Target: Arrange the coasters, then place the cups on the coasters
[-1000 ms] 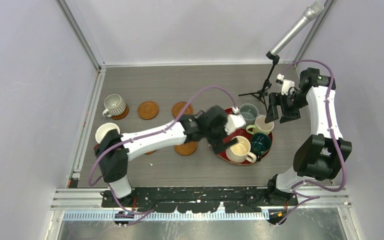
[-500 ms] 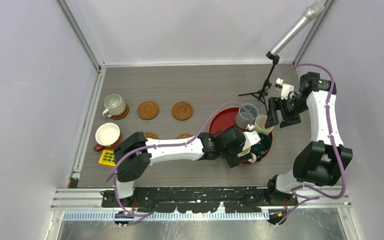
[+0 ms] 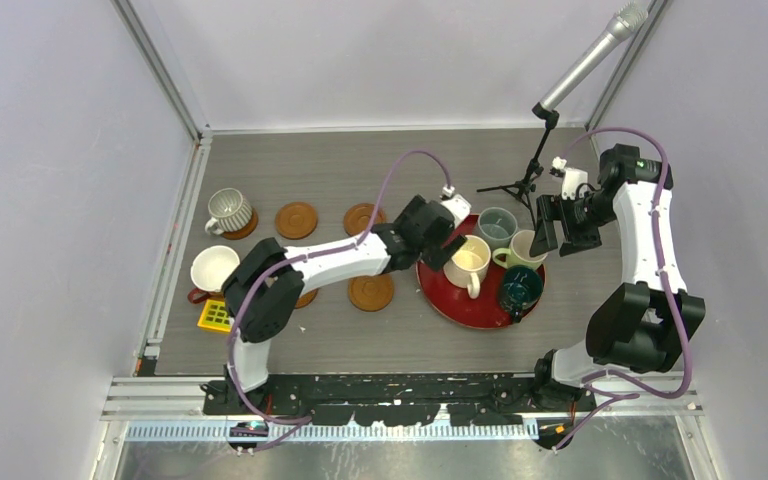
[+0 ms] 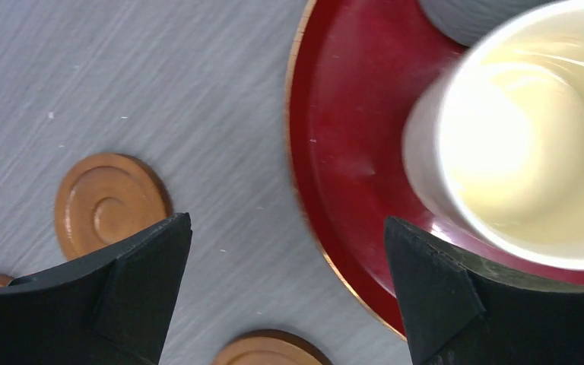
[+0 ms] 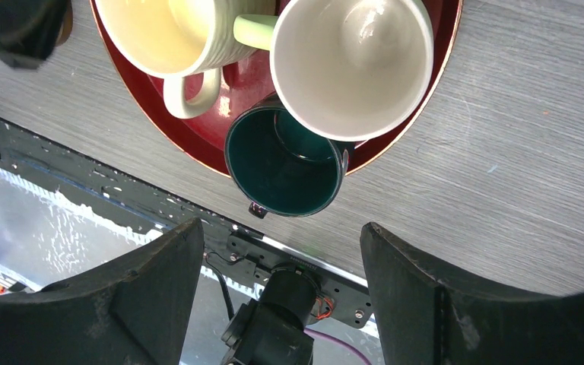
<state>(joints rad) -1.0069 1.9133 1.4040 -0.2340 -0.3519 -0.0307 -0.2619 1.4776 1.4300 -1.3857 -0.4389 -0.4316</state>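
- My left jaws stand spread wide and empty, low over the left rim of the red tray (image 4: pixel 334 137). The cream mug (image 4: pixel 517 144) sits just to one side of the gap. I judge this to be the line-up for closing on that mug.
- My right jaws hang spread and empty above the tray's right side, looking down on the pale green mug (image 5: pixel 350 65) and the dark teal mug (image 5: pixel 281 163). As I read it, they are held back to leave the left arm room.
- Four mugs crowd the tray, right of the desk's middle, with the grey-blue mug (image 3: pixel 496 225) at its far side. The ribbed mug (image 3: pixel 229 209) and the white mug (image 3: pixel 214 267) already sit on coasters near the desk's left edge.
- Two coasters wait bare between those mugs and the tray: the far coaster (image 3: pixel 296 220) and the near coaster (image 3: pixel 371 292).
- My left arm covers part of two more coasters.
- The white mug's coaster shows only as a sliver.
- The cream mug's handle is outside the left wrist view, where glare washes out its inside.
- I cannot identify the small yellow-green object (image 3: pixel 214 316) by the left edge.
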